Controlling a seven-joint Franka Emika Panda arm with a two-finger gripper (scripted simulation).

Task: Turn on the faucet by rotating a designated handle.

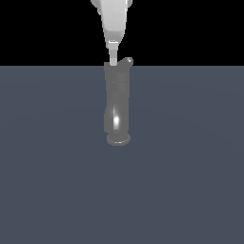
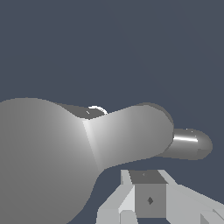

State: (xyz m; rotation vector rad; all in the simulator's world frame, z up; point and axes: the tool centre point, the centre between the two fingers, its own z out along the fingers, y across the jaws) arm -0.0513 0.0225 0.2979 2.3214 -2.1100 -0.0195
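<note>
Dark slate-blue floor (image 1: 190, 190) fills the lower part of the exterior view under a black backdrop, and nothing stands on it but the fixture at the centre.

From the top centre of that frame the white gripper (image 1: 113, 56) comes straight down, one narrow finger reaching to the top of the faucet (image 1: 117, 105), touching it or just short of it. Only that one finger shows clearly, so I cannot tell whether the jaws are spread or pressed together. In the wrist view a pale finger block (image 2: 148, 199) sits at the lower centre of the frame, close beside the large rounded grey body, which suggests the tool is placed to push sideways, not to pinch.

Just to the finger's right in the exterior view, at the upper centre, a small grey nub juts from the cap: the handle (image 1: 127, 61). In the wrist view it is probably the short rounded lever (image 2: 190, 143) at centre right, though I cannot be sure. The column stands upright on its round base flange (image 1: 118, 139) a little above the frame's middle, a white glint low on its front.

My judgement: the finger sits beside the lever so that a sideways sweep would turn it.
</note>
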